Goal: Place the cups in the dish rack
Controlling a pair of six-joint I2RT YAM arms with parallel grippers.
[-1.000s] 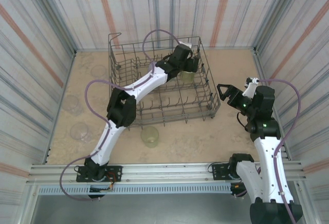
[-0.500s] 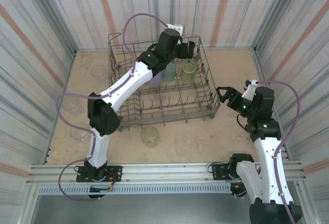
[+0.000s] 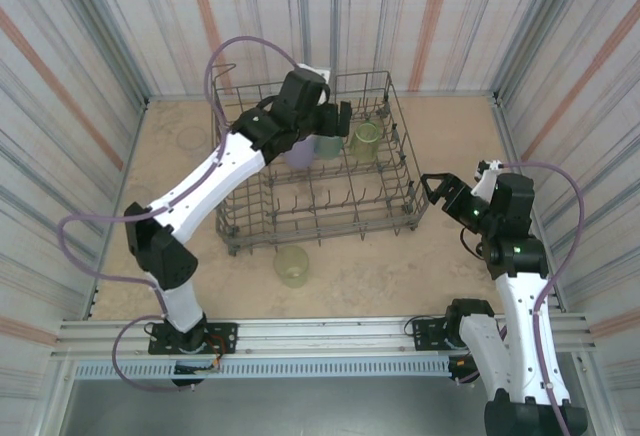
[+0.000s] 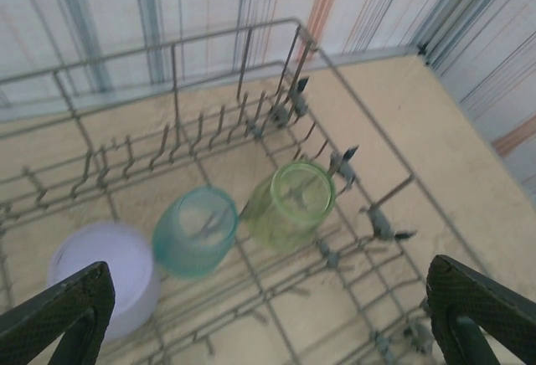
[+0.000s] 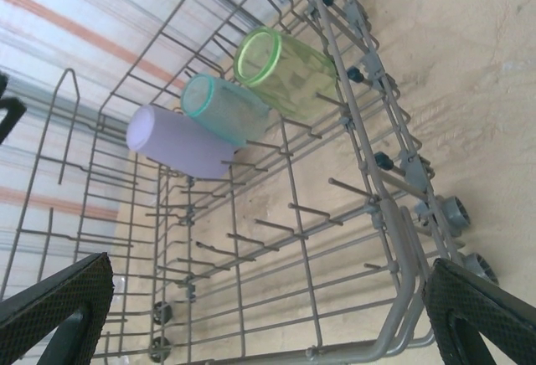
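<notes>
- We'd call this a robot lab test cell, not a real kitchen.
- Striped panel walls (image 3: pixel 90 46) box in the desk (image 3: pixel 450 136).
- Two arms (image 3: pixel 215 181) bolted to an aluminium rail (image 3: pixel 330 334).

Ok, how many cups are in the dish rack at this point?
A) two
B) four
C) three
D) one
C: a lavender cup, a teal cup and a yellow-green cup sit side by side in the dish rack.

Near the top centre, the left arm (image 3: pixel 230 156) covers part of the lavender cup (image 3: pixel 297 154) — the clear cups (image 3: pixel 190 138) at far left are only faint outlines.
</notes>
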